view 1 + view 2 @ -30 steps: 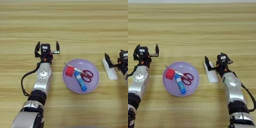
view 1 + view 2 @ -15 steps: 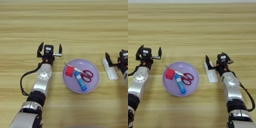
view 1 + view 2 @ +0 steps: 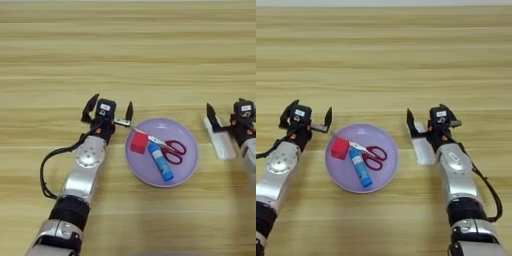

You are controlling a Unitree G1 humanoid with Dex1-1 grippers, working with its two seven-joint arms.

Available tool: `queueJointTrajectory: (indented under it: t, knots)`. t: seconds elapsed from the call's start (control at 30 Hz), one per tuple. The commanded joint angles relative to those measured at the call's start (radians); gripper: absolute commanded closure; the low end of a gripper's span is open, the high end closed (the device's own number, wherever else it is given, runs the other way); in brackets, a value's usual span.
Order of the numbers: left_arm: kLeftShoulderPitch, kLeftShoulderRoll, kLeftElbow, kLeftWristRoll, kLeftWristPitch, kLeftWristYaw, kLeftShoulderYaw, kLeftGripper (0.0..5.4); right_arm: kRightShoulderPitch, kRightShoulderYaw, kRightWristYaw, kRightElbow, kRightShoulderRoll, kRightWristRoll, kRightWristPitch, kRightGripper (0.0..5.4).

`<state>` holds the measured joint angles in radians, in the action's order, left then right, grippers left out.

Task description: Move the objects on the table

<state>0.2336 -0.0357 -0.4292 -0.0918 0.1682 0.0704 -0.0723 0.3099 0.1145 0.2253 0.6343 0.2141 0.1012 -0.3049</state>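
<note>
A red cube (image 3: 138, 142), a blue glue stick (image 3: 161, 163) and red-handled scissors (image 3: 170, 148) lie in the round purple plate (image 3: 187, 167) near the middle of the table (image 3: 128, 55). My left gripper (image 3: 110, 113) is open just beyond the plate's far-left rim, its right finger close to the scissors' blade tip. The white remote-like device (image 3: 421, 146) lies right of the plate. My right gripper (image 3: 429, 123) is open at the remote's far end, its left finger beside that end.
Both forearms reach in from the near edge, the left arm (image 3: 82, 175) with a black cable looping at its left, the right arm (image 3: 458, 175) close beside the remote. Bare wood spans the far half of the table.
My left gripper has moved right and nearer, up to the plate's far-left rim, staying open. The right gripper has moved slightly left; the things in the plate have not moved.
</note>
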Motion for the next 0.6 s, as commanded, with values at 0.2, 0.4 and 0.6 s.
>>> queueJointTrajectory:
  t: [0.2, 0.4, 0.6]
  knots:
    - [-0.053, -0.014, 0.082, -0.007, -0.056, 0.085, -0.067, 0.00, 0.000, 0.002, -0.010, -0.012, -0.003, -0.006, 0.023, 0.02]
    - [-0.090, -0.007, 0.141, -0.011, -0.073, 0.126, -0.122, 0.00, 0.002, 0.004, -0.010, -0.009, -0.003, -0.004, 0.028, 0.02]
    - [-0.116, -0.005, 0.163, -0.026, -0.086, 0.144, -0.171, 0.00, 0.003, 0.004, -0.012, -0.008, -0.005, -0.004, 0.032, 0.02]
